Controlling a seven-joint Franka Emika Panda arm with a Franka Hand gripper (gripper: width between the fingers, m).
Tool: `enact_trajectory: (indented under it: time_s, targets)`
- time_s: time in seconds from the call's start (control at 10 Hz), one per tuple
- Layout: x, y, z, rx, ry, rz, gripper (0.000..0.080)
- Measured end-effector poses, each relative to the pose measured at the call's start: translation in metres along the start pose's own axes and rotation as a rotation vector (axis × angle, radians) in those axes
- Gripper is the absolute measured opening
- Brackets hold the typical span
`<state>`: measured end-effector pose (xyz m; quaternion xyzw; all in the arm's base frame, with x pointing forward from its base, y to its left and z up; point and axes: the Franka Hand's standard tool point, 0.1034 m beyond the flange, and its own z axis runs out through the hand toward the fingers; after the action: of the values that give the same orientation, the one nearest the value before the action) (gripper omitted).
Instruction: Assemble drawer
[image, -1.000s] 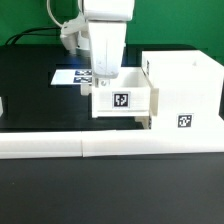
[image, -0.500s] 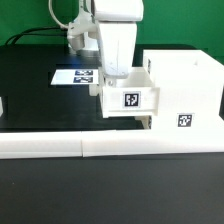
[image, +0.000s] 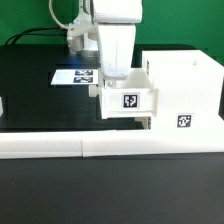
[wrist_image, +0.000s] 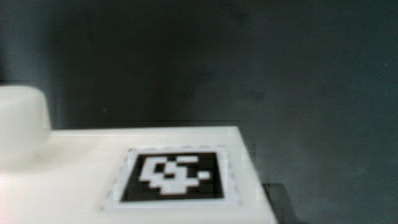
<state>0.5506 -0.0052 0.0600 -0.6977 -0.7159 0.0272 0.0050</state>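
Observation:
The drawer's tall white casing (image: 185, 85) stands at the exterior view's right, with a tag on its near side. My gripper (image: 117, 76) reaches down into a small white tray (image: 129, 100) and is shut on its wall. It holds the tray level against the casing's open side, and the tray's far end sits inside the casing. The tray's tagged face points toward the camera. In the wrist view the tray's tagged face (wrist_image: 173, 175) and its round knob (wrist_image: 18, 120) take up the lower left of the frame; my fingers do not show there.
The long low white L-shaped bar (image: 100, 147) runs along the front of the black table. The marker board (image: 72, 76) lies behind my arm. A white part (image: 2, 105) is cut off at the exterior view's left edge.
My gripper and the tray have moved toward the exterior view's right, closer into the casing. Over the last half second they have barely moved.

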Motion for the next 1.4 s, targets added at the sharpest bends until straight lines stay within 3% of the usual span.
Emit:
enact_trajectory:
  time_s: [1.4]
  targets:
    - [0.0026, 0.0016, 0.0004, 0.002, -0.009, 0.056, 0.0042]
